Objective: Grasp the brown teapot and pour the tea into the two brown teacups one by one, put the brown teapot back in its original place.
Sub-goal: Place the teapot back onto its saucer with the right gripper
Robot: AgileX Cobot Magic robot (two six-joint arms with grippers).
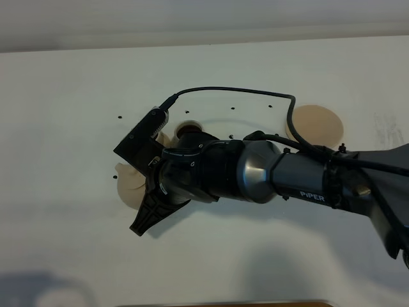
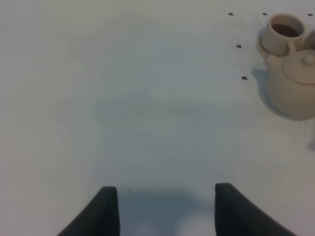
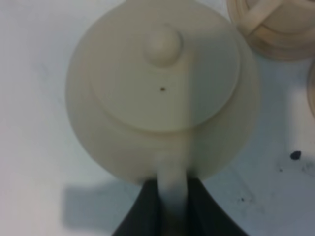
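The brown teapot (image 3: pixel 162 93) fills the right wrist view from above, lid and knob up. My right gripper (image 3: pixel 171 201) is shut on its loop handle. In the left wrist view the teapot (image 2: pixel 295 83) stands upright beside a teacup (image 2: pixel 281 33) holding dark tea; the second teacup (image 2: pixel 311 39) only peeks in at the frame edge. In the overhead view my right arm reaches across the middle and its gripper (image 1: pixel 148 204) covers most of the teapot; the filled teacup (image 1: pixel 189 130) shows behind it. The wide saucer (image 1: pixel 314 125) lies bare at the right. My left gripper (image 2: pixel 165 211) is open and empty.
Small dark specks (image 2: pixel 244 77) dot the white table (image 1: pixel 77 243) near the cups. A black cable (image 1: pixel 243 91) loops over the table behind the right arm. A cup on its saucer (image 3: pixel 275 19) sits close beside the teapot in the right wrist view.
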